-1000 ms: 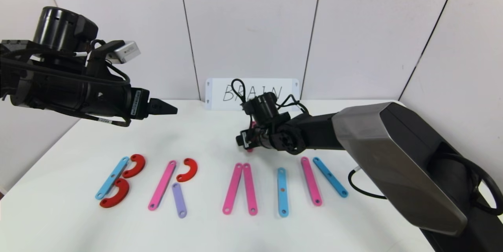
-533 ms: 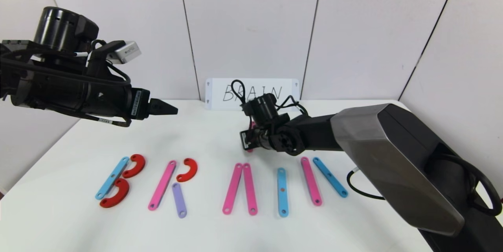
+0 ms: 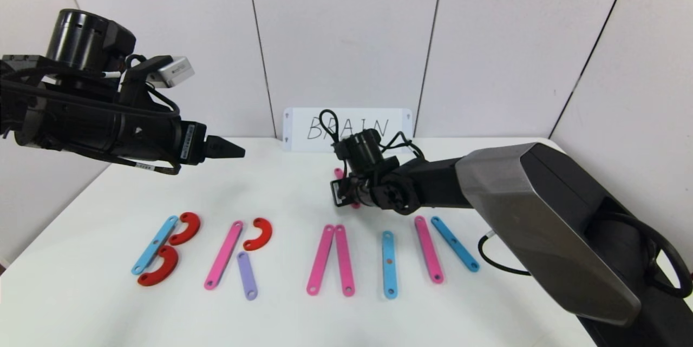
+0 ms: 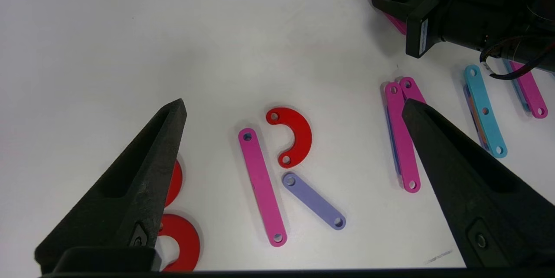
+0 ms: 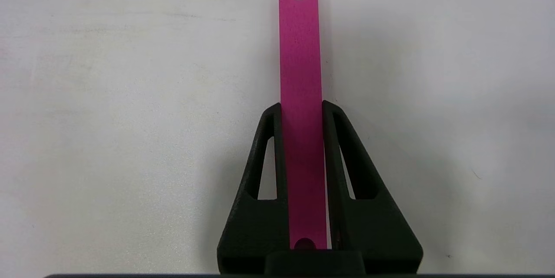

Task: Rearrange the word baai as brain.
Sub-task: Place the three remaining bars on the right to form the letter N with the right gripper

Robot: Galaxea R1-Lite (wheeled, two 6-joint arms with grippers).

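Head view: white card [image 3: 347,129] stood against the rear wall, handwritten "BRAIN" in black, middle letters partly hidden by the right arm's cabling. No other legible writing; a small label on the left gripper's wrist was too small to read.

Letter pieces lay flat in a row across the front of the white table [image 3: 281,184]. From robot's left: B = blue strip [image 3: 155,244] w/ two red arcs [image 3: 184,228] touching it; R = pink strip [image 3: 223,254], red arc [image 3: 258,234], purple strip [image 3: 247,275]; A = two pink strips [image 3: 331,260] meeting at the far end, splayed toward the robot, no crossbar; I = blue strip [image 3: 389,264], long axis running front-to-back; N, incomplete = pink strip [image 3: 429,248] and blue strip [image 3: 455,250] close together at the far end and diverging.

Right gripper [image 5: 302,109] was behind the A, low over the table. Fingers closed onto both long edges of a loose pink strip [image 5: 301,96]. Strip's long axis ran in line w/ the fingers, holed end projecting past the tips. Head view showed it slightly angled, far end toward the card. Whether it was clear of the table: could not tell.

Left gripper [image 4: 295,109] was raised above the table's left rear, jaws spread wide, holding nothing.
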